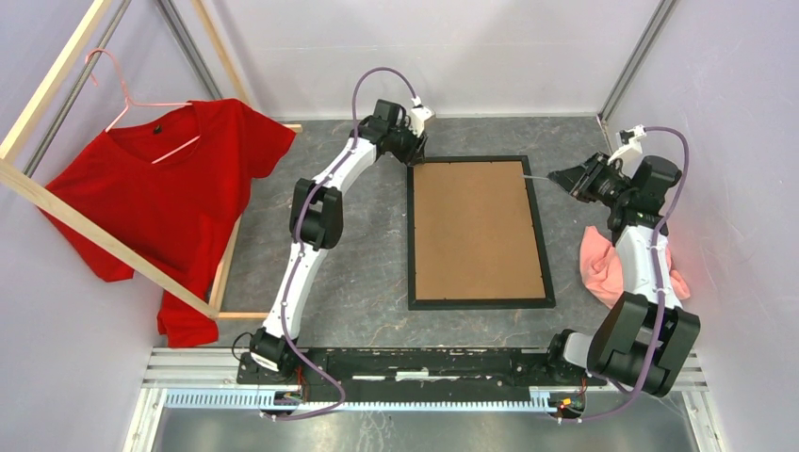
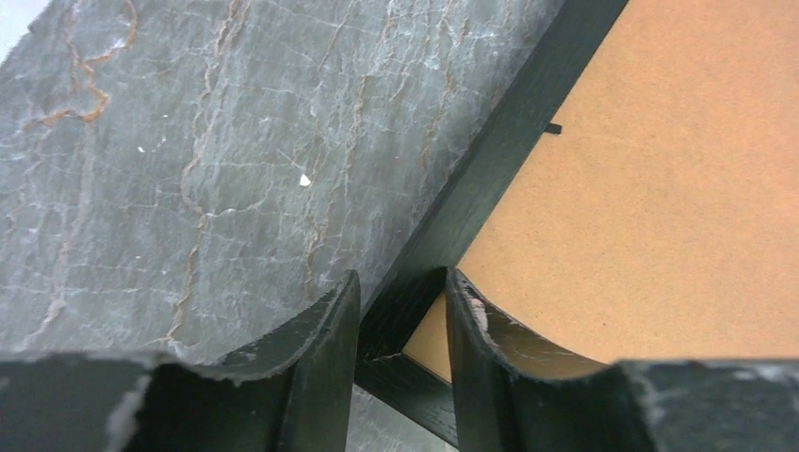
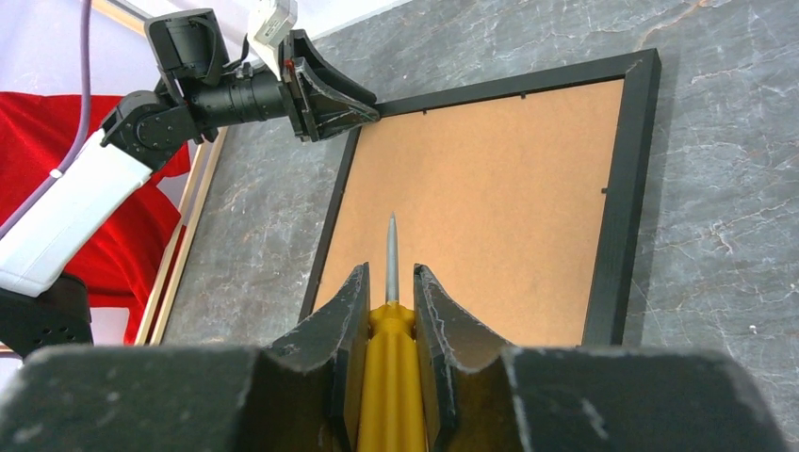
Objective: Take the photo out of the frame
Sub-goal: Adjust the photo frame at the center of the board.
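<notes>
Looking down from the top camera, you see the large thin black rectangular picture frame (image 1: 481, 303) lying flat and back side up on the grey marbled table top (image 1: 367, 273). It sits between the two arms, with its long sides running away from their bases. A brown fibreboard backing board (image 1: 476, 231) fills its opening, and a small black tab (image 2: 553, 129) on the rail's inner edge reaches over the board. The sunflower photo is hidden from you in every view; only the back of the board shows.

Your left gripper (image 2: 402, 282) is down at the frame's far left corner. Its jaws stand narrow, one finger outside the black rail over the table and the other inside it over the board, with the rail running between them. You cannot tell whether the fingers pinch the rail or only flank it.

Your right gripper (image 3: 389, 271) is clamped on a yellow-handled tool with a slim grey metal spike (image 3: 390, 377). The handle sits between the fingers and the spike points past the fingertips towards the frame. From above, the tip reaches the right rail near the far right corner; whether it touches is unclear.

A red T-shirt (image 1: 179, 198) hangs on a pink hanger (image 1: 122, 99) from the pale wooden rack (image 1: 94, 235) at the left. A crumpled pink cloth (image 1: 598, 264) lies beside the right arm, apart from the frame.
</notes>
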